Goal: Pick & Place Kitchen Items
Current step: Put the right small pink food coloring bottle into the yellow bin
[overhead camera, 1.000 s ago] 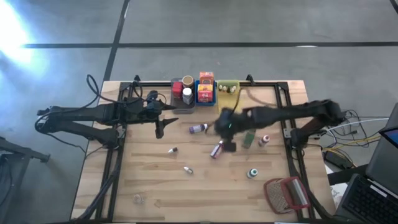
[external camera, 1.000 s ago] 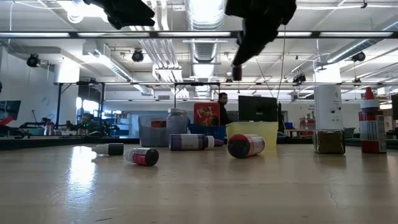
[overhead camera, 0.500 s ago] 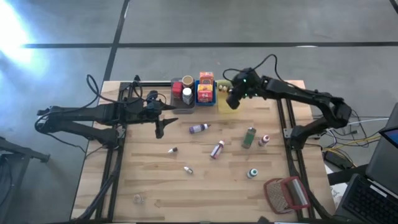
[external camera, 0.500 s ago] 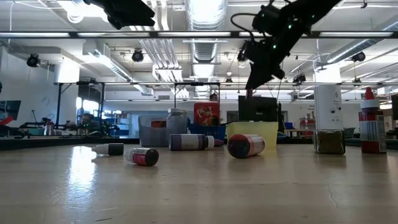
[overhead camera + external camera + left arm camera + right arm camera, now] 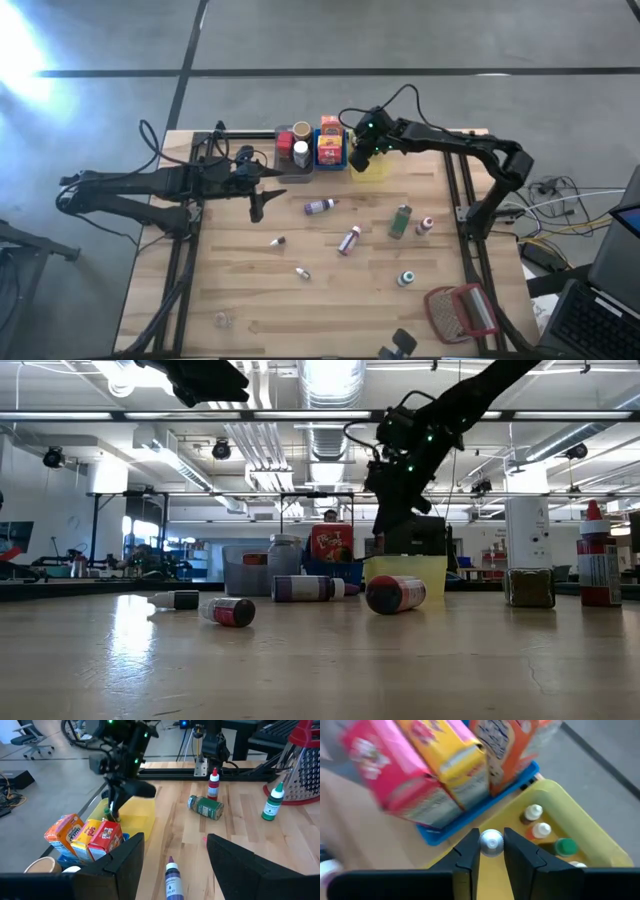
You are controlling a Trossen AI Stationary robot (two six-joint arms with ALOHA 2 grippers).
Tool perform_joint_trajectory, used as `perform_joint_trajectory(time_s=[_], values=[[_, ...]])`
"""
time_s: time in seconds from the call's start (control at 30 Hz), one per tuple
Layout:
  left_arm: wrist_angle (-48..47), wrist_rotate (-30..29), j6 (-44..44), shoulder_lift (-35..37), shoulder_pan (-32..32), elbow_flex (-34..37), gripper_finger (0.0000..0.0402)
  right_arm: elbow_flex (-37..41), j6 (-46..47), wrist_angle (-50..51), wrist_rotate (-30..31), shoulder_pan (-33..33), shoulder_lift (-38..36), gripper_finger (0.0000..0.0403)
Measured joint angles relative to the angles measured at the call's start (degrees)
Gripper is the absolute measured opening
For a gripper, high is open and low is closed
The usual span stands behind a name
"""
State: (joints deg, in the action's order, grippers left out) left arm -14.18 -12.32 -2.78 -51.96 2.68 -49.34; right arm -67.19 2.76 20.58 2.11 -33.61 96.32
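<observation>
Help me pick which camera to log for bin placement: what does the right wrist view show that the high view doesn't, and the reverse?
Only the right wrist view shows the small silver-capped bottle pinched in the right end effector, and the little bottles already in the yellow bin. Only the high view shows the waiting left end effector, the grey bin, and most of the loose bottles on the table. Both show the yellow bin and the boxes in the blue bin.

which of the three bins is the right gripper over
The yellow bin, the one at the right end of the row. The right gripper hangs above it, shut on a small bottle; the grey bin and blue bin sit farther left.
</observation>
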Motion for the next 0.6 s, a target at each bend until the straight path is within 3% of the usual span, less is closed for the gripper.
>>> perform_joint_trajectory(time_s=[0.13, 0.37, 0.6], values=[[0.0, 0.0, 0.0, 0.0, 0.0, 0.0, 0.0223, 0.0, -0.4, -0.2, 4.2, -0.1, 2.3, 0.0066], [0.0, 0.0, 0.0, 0.0, 0.0, 0.0, 0.0223, 0.2, 1.6, -2.0, 5.4, -1.4, 4.8, 0.0082], [0.0, 0.0, 0.0, 0.0, 0.0, 0.0, 0.0223, 0.2, 6.5, -3.4, 5.6, -1.7, 5.7, 0.0065]])
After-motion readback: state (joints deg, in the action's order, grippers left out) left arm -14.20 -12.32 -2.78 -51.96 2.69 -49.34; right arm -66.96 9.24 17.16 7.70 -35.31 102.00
